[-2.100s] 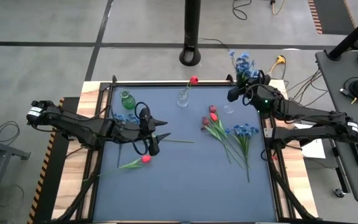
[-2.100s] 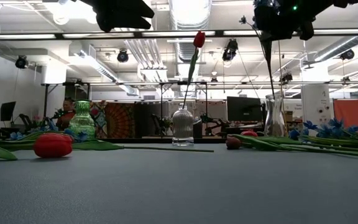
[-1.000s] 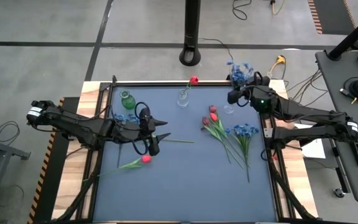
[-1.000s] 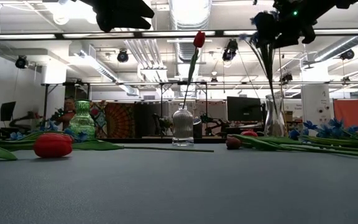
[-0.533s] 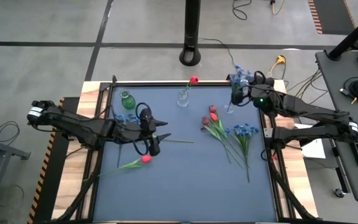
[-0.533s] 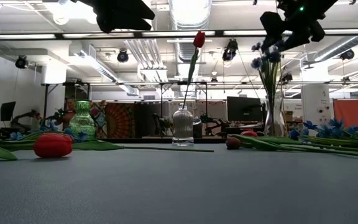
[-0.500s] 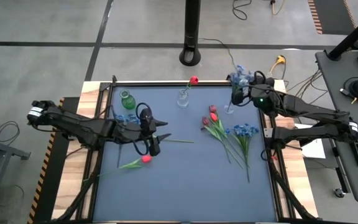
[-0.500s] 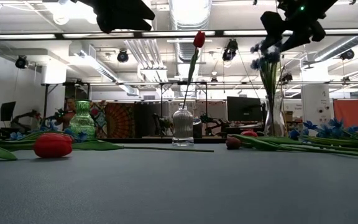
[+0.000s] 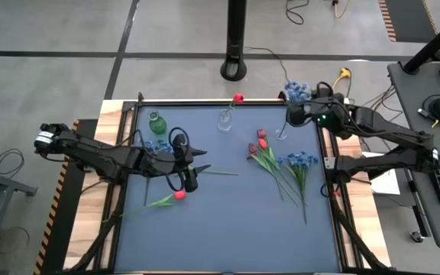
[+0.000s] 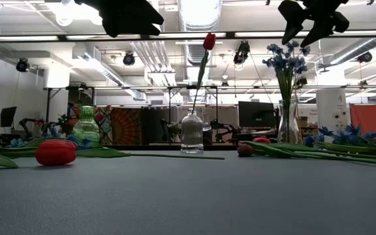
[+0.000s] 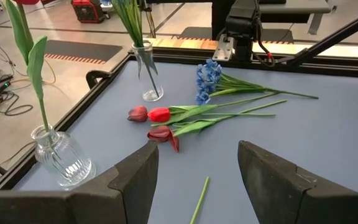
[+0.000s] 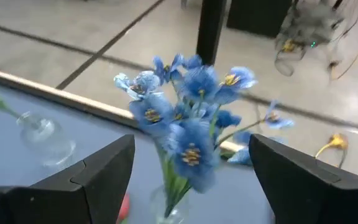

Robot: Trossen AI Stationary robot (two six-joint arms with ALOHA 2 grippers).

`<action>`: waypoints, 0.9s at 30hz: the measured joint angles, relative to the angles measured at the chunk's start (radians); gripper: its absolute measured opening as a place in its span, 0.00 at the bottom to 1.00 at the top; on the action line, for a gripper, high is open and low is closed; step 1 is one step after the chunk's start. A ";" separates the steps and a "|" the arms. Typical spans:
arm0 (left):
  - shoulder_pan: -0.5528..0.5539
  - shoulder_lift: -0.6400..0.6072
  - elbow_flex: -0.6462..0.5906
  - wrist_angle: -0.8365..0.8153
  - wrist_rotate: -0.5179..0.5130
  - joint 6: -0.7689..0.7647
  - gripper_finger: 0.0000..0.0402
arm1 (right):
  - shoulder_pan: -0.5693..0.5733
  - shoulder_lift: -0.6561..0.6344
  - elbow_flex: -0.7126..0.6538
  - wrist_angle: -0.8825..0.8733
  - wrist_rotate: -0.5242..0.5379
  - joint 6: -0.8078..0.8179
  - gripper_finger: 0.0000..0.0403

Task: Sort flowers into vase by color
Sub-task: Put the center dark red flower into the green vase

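A bunch of blue flowers (image 10: 284, 59) stands with its stems in a tall clear vase (image 10: 287, 127) at the table's far right. My right gripper (image 10: 309, 23) hovers open just above the blossoms (image 12: 188, 112), one finger on either side and clear of them. A red tulip (image 10: 209, 41) stands in a ribbed clear vase (image 9: 225, 121). A green vase (image 9: 156, 122) stands at the far left. Red and maroon tulips (image 9: 262, 145) and a blue bunch (image 9: 302, 160) lie on the mat. My left gripper (image 9: 205, 159) hangs open over the mat's left half, with nothing between its fingers.
A loose red tulip (image 9: 179, 195) lies near my left gripper, with a bare green stem (image 11: 197, 202) beside it. Small blue blossoms (image 9: 155, 143) lie by the green vase. A raised black frame (image 9: 205, 101) borders the mat. A black pole (image 9: 235, 38) stands beyond the far edge.
My right gripper has lowered the blue bunch until its stems went into the tall clear vase. It has then let go and moved slightly toward the table's right edge. The bunch now stands in the vase on its own.
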 joint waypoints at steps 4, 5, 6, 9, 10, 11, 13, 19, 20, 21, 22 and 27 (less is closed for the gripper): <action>0.000 -0.001 0.001 -0.024 0.000 -0.026 0.51 | 0.009 0.037 0.067 -0.109 -0.095 0.082 0.75; -0.002 -0.003 0.001 -0.037 0.001 -0.037 0.51 | 0.016 0.046 0.085 -0.145 -0.104 0.102 0.75; -0.003 -0.004 0.003 -0.056 0.001 -0.049 0.51 | 0.025 0.056 0.102 -0.180 -0.107 0.119 0.75; -0.006 -0.005 0.016 -0.134 0.001 -0.085 0.51 | 0.051 0.078 0.147 -0.271 -0.107 0.169 0.75; -0.007 -0.006 0.022 -0.158 0.001 -0.098 0.51 | 0.062 0.084 0.160 -0.300 -0.108 0.185 0.75; -0.007 -0.006 0.028 -0.176 0.001 -0.108 0.51 | 0.073 0.090 0.174 -0.326 -0.108 0.199 0.75; -0.008 -0.006 0.037 -0.197 0.000 -0.125 0.51 | 0.097 0.101 0.200 -0.371 -0.108 0.229 0.74; -0.014 -0.006 0.041 -0.198 0.001 -0.127 0.51 | 0.164 0.131 0.274 -0.473 -0.138 0.288 0.74; -0.015 -0.006 0.041 -0.200 0.001 -0.129 0.51 | 0.174 0.136 0.281 -0.480 -0.163 0.288 0.74; -0.017 -0.006 0.041 -0.202 0.001 -0.138 0.51 | 0.184 0.137 0.283 -0.480 -0.201 0.287 0.74; -0.021 -0.006 0.041 -0.209 0.001 -0.147 0.51 | 0.196 0.138 0.283 -0.479 -0.243 0.286 0.73; -0.040 -0.006 0.041 -0.222 0.001 -0.150 0.51 | 0.277 0.169 0.243 -0.478 -0.424 0.282 0.73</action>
